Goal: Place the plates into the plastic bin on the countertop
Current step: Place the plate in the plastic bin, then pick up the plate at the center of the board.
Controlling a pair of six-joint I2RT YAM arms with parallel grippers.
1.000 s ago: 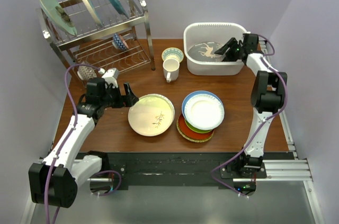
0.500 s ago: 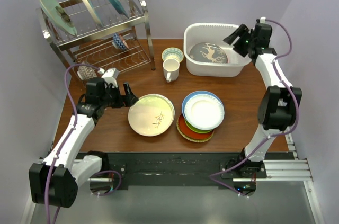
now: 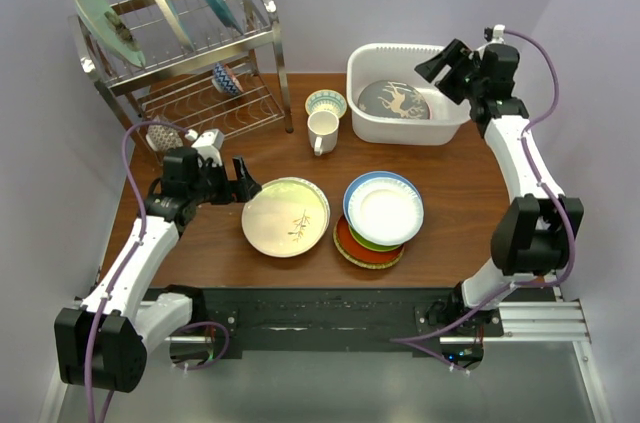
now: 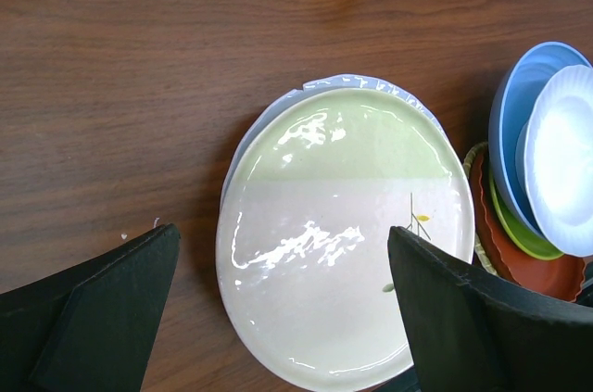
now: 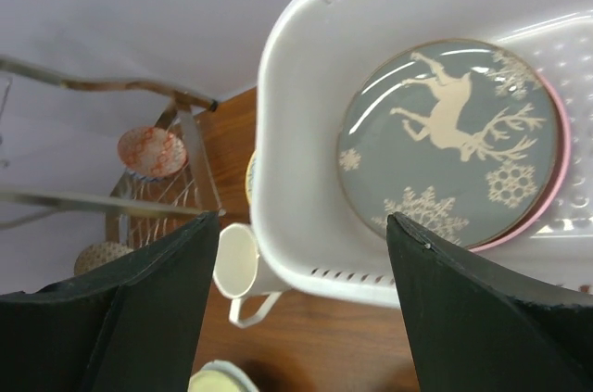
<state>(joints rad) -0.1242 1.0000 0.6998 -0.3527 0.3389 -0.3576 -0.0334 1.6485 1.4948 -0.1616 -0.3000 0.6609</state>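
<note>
Right pincer (image 3: pixel 432 62) released above plastic bin (image 3: pixel 410 130); we see deer plate (image 3: pixel 394 100) inside. Left pincer (image 3: pixel 245 178) released, at twig plate (image 3: pixel 286 216) edge.

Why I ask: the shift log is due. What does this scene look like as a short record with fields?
bin: white plastic bin, far right of the countertop
in bin: deer plate lying on a pink plate
on countertop: twig plate; stack topped by a white plate
left pincer: open, at the twig plate's edge
right pincer: open, empty, above the bin
</note>
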